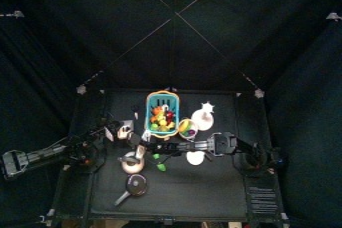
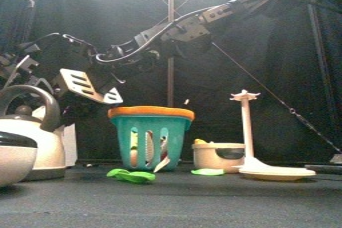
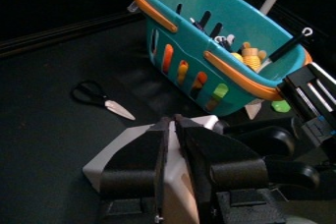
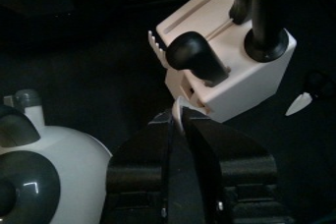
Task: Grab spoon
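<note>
Right fingers at white utensil holder — kettle beside.

Kettle left of basket.

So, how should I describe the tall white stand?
Find the teal plastic basket with the orange rim. Right of it, seen from the front, rises the white stand: one thin post on a flat round base, taller than its neighbours.

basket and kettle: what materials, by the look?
Basket: likely moulded plastic, teal with an orange rim, slotted walls, mild sheen. Kettle: white, smooth, glossy body, black handle; enamelled metal or plastic, can't tell which.
</note>
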Available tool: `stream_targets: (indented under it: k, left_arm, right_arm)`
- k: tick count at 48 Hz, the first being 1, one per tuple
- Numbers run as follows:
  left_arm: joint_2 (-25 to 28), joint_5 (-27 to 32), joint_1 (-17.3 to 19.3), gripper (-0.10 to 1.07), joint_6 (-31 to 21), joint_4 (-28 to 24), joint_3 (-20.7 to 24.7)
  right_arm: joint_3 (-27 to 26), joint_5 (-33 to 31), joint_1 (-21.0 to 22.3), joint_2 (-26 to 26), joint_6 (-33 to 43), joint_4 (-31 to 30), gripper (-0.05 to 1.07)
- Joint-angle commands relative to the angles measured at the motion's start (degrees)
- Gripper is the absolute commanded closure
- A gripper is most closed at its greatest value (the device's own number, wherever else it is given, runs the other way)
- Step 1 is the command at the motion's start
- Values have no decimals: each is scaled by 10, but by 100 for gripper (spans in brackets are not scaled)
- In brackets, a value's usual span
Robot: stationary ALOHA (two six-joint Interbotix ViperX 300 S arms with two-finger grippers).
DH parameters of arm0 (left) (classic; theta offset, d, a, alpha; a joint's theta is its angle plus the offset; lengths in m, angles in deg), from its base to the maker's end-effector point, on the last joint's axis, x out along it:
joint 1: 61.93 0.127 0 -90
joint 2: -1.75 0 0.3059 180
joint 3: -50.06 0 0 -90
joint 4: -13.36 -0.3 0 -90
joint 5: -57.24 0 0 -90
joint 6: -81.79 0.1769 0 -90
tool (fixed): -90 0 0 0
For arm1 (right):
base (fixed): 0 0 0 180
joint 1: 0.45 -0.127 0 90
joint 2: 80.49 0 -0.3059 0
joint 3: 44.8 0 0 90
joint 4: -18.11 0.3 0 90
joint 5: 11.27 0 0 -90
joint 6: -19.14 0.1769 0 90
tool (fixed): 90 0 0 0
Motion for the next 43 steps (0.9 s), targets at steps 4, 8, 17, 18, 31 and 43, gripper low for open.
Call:
stream_targets:
  k: [4, 8, 17, 18, 31, 43]
  left_arm:
    - [2, -2, 0, 39, 0, 4, 8]
    - [2, -2, 0, 39, 0, 4, 8]
    - [3, -2, 1, 39, 0, 4, 8]
    - [2, -2, 1, 39, 0, 4, 8]
    - [2, 0, 0, 39, 0, 4, 7]
    - [2, 0, 1, 39, 0, 4, 6]
  right_arm:
    - [9, 2, 18, -45, 3, 1, 48]
    - [10, 4, 17, -47, 2, 1, 48]
    - [6, 4, 17, -47, 2, 1, 48]
    - [5, 6, 17, -47, 2, 1, 48]
    - [4, 18, 14, -47, 2, 1, 48]
    - [4, 18, 13, -52, 2, -1, 48]
